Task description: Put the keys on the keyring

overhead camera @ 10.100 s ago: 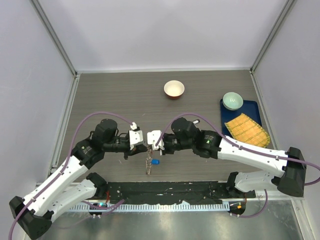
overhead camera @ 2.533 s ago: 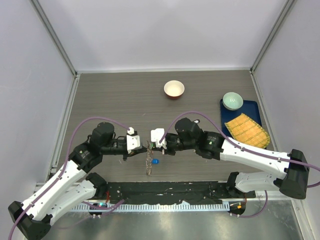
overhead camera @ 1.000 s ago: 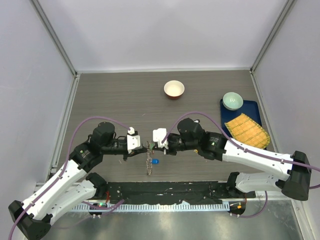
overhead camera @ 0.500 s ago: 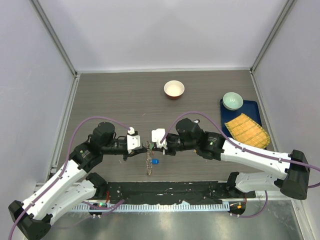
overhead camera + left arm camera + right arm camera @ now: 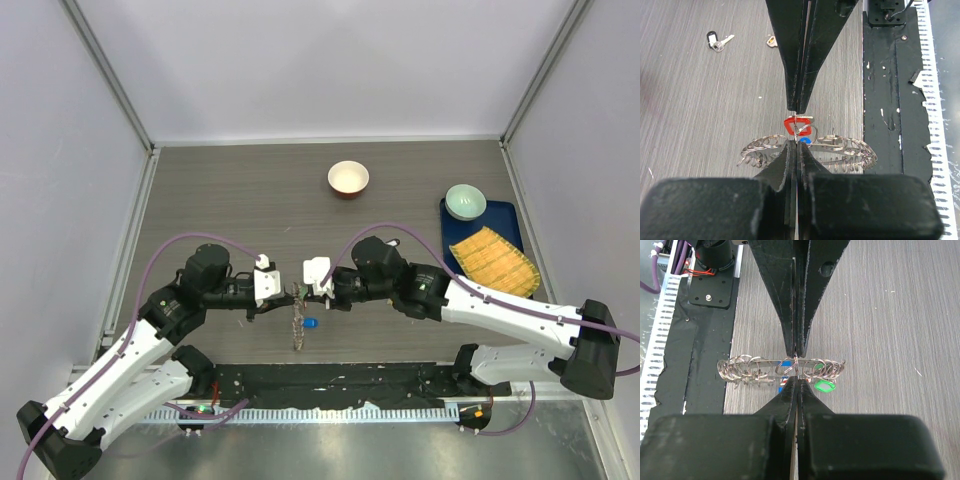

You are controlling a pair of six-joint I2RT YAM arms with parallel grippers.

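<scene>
The top external camera looks steeply down from above and behind the arm bases, far enough to take in the whole counter point(image 5: 230, 190). Each wrist camera sits close behind its own pincer, sighting along it at the opposite one: left pincer point(image 5: 796, 144), right pincer point(image 5: 796, 382). All three views share the keyring point(image 5: 297, 322) between them.
</scene>
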